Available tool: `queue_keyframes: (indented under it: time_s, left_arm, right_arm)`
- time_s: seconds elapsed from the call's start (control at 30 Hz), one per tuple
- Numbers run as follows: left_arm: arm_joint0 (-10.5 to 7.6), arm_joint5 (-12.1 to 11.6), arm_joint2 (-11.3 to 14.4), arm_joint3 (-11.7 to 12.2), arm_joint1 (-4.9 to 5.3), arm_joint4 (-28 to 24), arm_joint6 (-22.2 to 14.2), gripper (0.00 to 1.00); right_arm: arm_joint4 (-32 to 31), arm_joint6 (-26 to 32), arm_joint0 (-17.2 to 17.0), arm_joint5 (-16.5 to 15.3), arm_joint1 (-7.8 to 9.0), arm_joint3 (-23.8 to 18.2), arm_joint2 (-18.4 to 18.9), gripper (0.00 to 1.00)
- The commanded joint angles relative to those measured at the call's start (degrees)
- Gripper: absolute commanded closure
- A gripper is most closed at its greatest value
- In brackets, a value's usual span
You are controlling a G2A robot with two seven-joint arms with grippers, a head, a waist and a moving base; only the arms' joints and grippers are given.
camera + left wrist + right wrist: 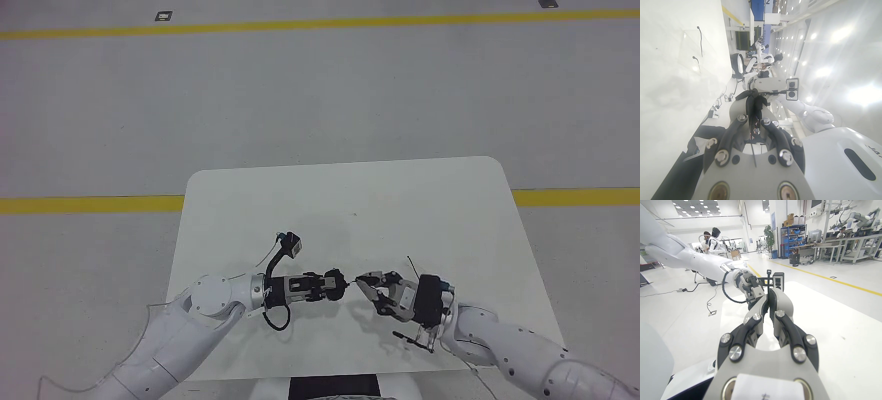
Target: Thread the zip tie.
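Note:
A black zip tie point(769, 281) stands upright between the pads of my right gripper point(769, 294), which is shut on it, its square head on top. My left gripper point(753, 289) faces it tip to tip, just beyond the tie. From above, the left gripper point(338, 284) and the right gripper point(368, 285) meet over the near middle of the white table point(350, 200). A thin black strap point(753, 157) runs back between the closed fingers of my left gripper point(753, 96). How the strap joins the upright part is hidden.
A thin black strip point(412, 266) shows over the table by the right wrist; it also appears as a headed strip point(700, 41) in the left wrist view. The table's far half is bare white. Its near edge lies just under both forearms.

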Motion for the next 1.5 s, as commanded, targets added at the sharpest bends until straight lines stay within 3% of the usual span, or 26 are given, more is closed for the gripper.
queue_keyframes:
  time_s: [0.0,0.6,1.47]
  left_arm:
    - [0.0,0.0,0.0,0.0,0.0,0.0,0.0,1.0]
    - [0.0,0.0,0.0,0.0,0.0,0.0,0.0,1.0]
    - [0.0,0.0,0.0,0.0,0.0,0.0,0.0,1.0]
  right_arm:
    - [-0.3,-0.26,0.06,0.0,0.11,-0.13,-0.23,1.0]
    - [-0.36,-1.01,1.82,0.0,1.4,0.35,-2.37,1.0]
    - [-0.01,1.44,2.98,0.0,1.08,0.54,-3.65,1.0]
